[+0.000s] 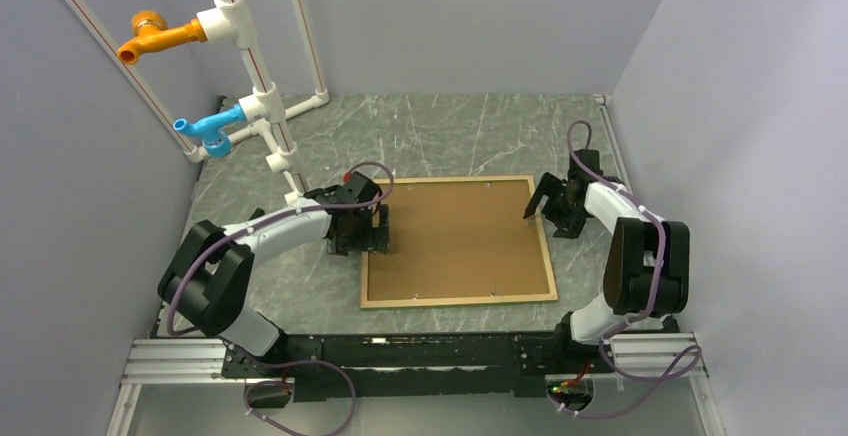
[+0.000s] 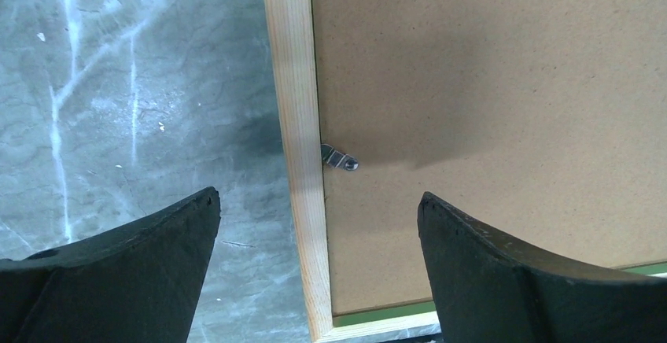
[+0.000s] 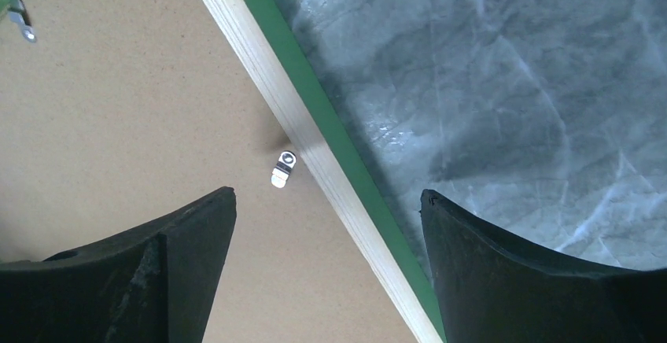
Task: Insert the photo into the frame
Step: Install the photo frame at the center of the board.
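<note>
The frame lies flat on the grey table, pale wood face up, with a brown backing board sitting inside it. The photo is hidden. My left gripper hovers open over the frame's left rail, its fingers straddling the rail, near a small metal clip that is turned onto the board. My right gripper is open over the right rail near the far corner, beside another clip. A green outer edge shows along that rail. Neither gripper holds anything.
A white pipe rack with an orange fitting and a blue fitting stands at the back left. Grey walls close in the marbled tabletop on three sides. Another clip sits on the board's far edge.
</note>
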